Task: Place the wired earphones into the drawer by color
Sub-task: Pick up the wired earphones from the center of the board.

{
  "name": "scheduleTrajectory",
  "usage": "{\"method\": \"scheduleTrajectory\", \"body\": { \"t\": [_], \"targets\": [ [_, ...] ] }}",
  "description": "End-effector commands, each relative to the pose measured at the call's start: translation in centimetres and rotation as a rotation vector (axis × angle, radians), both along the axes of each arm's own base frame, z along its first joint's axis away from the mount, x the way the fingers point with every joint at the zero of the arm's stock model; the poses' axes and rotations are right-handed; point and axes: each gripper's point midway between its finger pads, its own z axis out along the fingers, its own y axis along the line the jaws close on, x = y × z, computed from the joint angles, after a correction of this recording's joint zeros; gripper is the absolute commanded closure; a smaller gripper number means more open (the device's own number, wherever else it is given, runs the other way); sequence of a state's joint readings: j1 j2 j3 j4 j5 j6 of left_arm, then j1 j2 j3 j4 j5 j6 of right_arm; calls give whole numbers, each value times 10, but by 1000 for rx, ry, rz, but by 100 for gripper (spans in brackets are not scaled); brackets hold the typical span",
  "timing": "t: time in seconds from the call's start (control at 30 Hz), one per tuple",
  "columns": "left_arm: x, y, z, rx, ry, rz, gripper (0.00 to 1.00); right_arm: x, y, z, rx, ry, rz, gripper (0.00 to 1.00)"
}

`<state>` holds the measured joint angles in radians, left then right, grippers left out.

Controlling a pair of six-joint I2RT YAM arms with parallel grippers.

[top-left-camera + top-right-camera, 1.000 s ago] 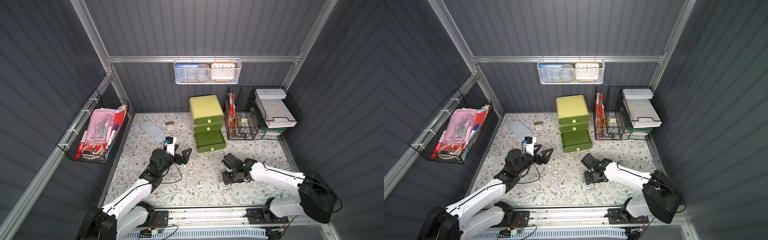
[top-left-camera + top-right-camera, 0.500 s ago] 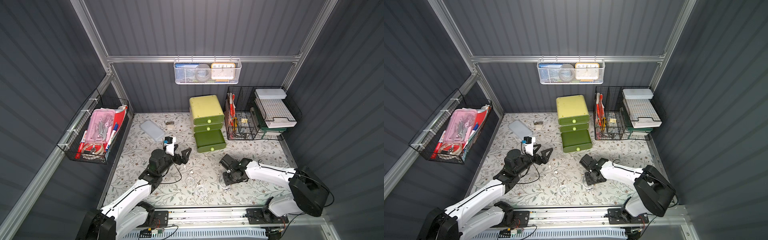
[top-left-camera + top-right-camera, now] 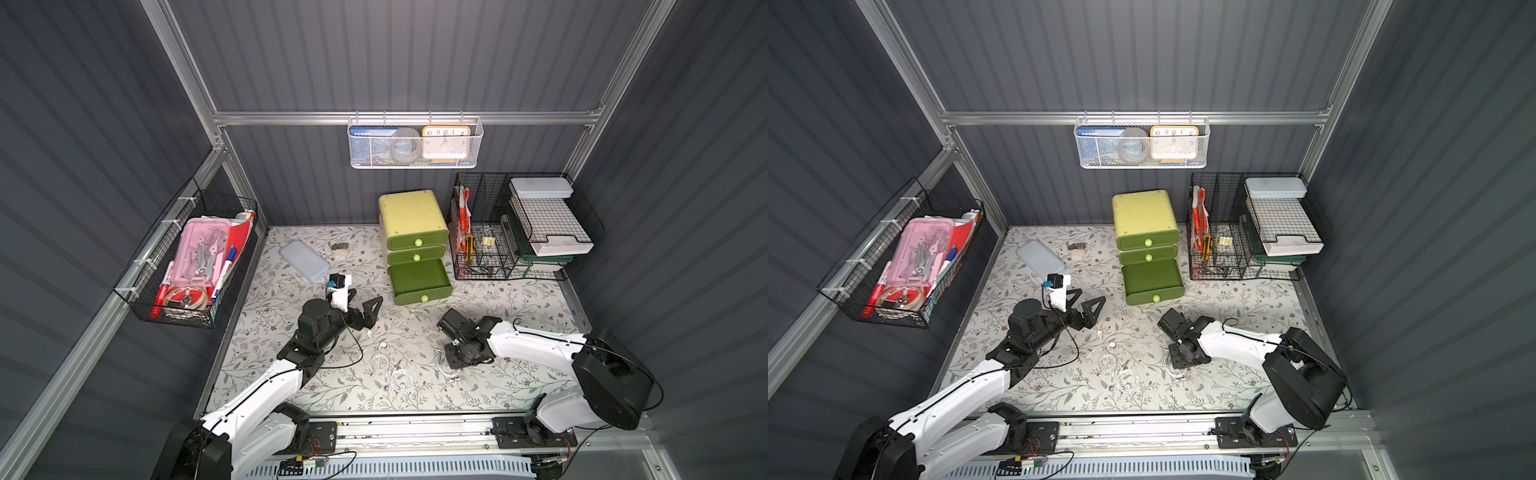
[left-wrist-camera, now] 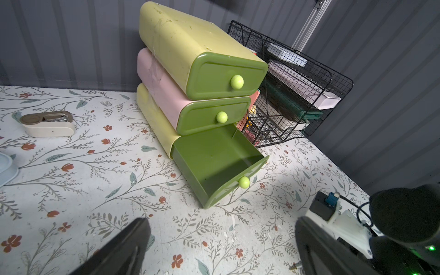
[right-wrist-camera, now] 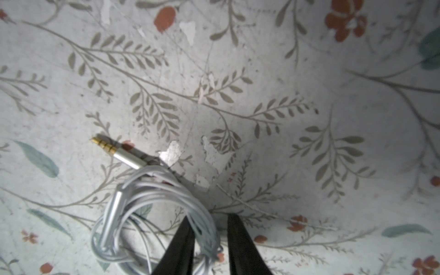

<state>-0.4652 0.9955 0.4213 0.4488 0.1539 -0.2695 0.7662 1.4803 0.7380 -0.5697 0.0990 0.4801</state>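
Note:
A coil of white wired earphones lies on the floral mat, its gold plug sticking out. My right gripper points down at it with the jaws narrowed round several strands. The strands lie against one finger, with a small gap to the other. In both top views this gripper sits at the mat's middle right. More white earphones lie loose to its left. The green bottom drawer is pulled out and looks empty. My left gripper hovers wide open, facing the drawer.
Above the open drawer, the two upper drawers of the unit are closed. A grey lid and a stapler lie at the back left. A black wire rack stands right of the drawers. A wire basket hangs on the left wall.
My right gripper has shifted slightly left over the white coil and its jaws have narrowed round the strands. The left arm has not moved.

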Motion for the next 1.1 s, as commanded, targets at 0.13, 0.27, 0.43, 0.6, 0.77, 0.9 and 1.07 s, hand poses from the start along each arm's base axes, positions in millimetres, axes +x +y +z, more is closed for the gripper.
{"method": "scheduleTrajectory", "body": {
  "t": [0.13,0.27,0.43,0.6,0.77,0.9,1.07],
  "targets": [
    [0,1,1,-17,-2,12,1,-6,-6,-2,-36,34,-14,86],
    [-2,2,2,-21,-7,12,1,-6,-7,6,-28,16,-16,91],
    [-4,4,7,-28,-23,16,1,2,-8,24,-21,-47,-16,96],
    [-3,5,7,-30,-22,27,1,18,-9,56,-18,-144,-2,97],
    [-1,4,4,-25,-12,28,1,31,-8,91,-17,-208,7,98],
    [-1,4,5,-26,-13,28,1,45,-5,118,17,-284,-5,98],
    [-2,5,6,-27,-18,29,1,78,-1,154,91,-401,-26,99]
  ]
}}
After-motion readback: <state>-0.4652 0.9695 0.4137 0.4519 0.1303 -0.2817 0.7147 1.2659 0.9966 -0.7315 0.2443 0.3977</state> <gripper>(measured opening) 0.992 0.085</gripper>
